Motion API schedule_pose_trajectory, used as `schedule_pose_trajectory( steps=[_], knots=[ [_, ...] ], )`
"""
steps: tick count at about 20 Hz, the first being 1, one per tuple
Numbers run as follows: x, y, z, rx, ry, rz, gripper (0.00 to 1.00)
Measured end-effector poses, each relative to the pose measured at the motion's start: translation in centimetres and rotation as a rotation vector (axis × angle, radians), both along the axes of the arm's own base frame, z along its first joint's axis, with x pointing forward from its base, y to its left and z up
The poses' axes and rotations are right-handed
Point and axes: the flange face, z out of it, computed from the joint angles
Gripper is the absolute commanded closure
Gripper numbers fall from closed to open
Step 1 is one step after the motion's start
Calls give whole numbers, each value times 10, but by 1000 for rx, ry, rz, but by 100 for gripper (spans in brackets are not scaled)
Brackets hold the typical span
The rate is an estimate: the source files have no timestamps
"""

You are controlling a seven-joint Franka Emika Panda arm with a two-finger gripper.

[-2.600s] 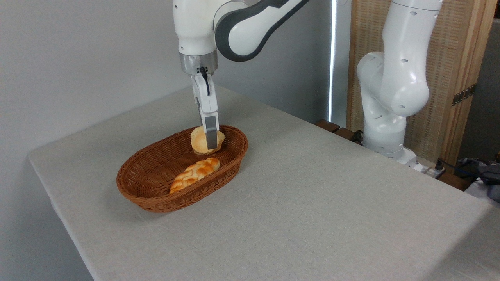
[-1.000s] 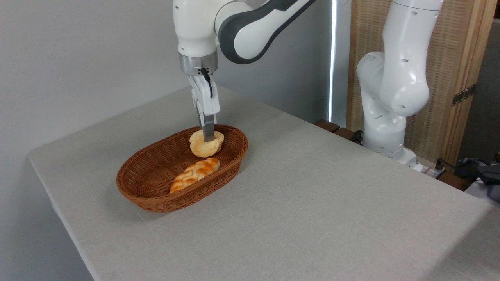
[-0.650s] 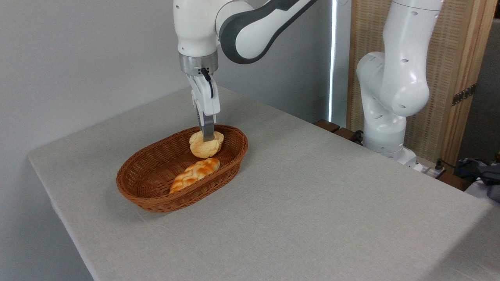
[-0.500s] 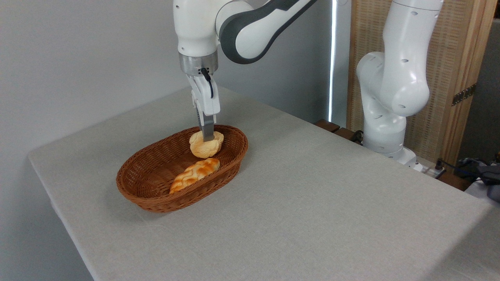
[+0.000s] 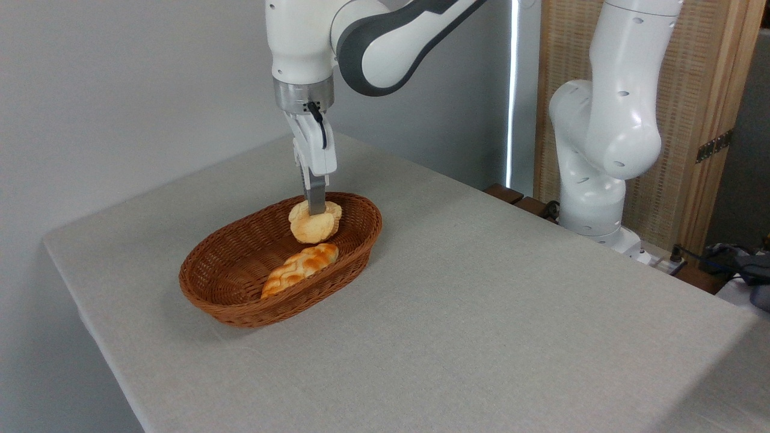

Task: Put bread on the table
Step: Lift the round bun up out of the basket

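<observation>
The bread (image 5: 313,222), a small round golden-tan bun with lumpy edges, sits tilted at the tips of the jaws (image 5: 315,207), its upper edge gripped between them and its lower edge hanging free; the jaws are fully shut, pinching the bun's edge flat, and the near grey finger (image 5: 316,198) lies flat against its face. Whether the bun's underside is clear of the wicker below cannot be told for sure, though it appears raised within the far right end of the basket (image 5: 240,313). That basket, oval and brown, spreads below the jaws and out to their left and toward the camera. Just below the bun and a little nearer the camera lies a braided loaf (image 5: 298,269) with an orange glaze, resting lengthwise against the basket's near wall, close to the bun but apart from it. Straight up from the jaws rises the white gripper body with a short black cable (image 5: 319,123), then a metal wrist ring and the white and grey arm (image 5: 385,42), which bends away to the right. The basket stands on the worktop (image 5: 481,300), covered in plain light grey-beige cloth, which reaches far to the right of the jaws and toward the camera. The arm's white base (image 5: 592,186) stands beyond the worktop's far right edge.
</observation>
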Motion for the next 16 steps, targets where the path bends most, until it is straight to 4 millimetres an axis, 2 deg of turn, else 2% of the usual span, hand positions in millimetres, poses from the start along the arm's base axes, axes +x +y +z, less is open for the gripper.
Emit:
schedule_pose_trajectory(
  steps=[5, 11, 14, 16],
  knots=[
    [13, 13, 18, -23, -7, 35, 100],
    [33, 48, 62, -50, 24, 97, 100],
    [47, 80, 85, -70, 21, 147, 100],
    [59, 118, 100, -85, 13, 158, 100]
  ],
)
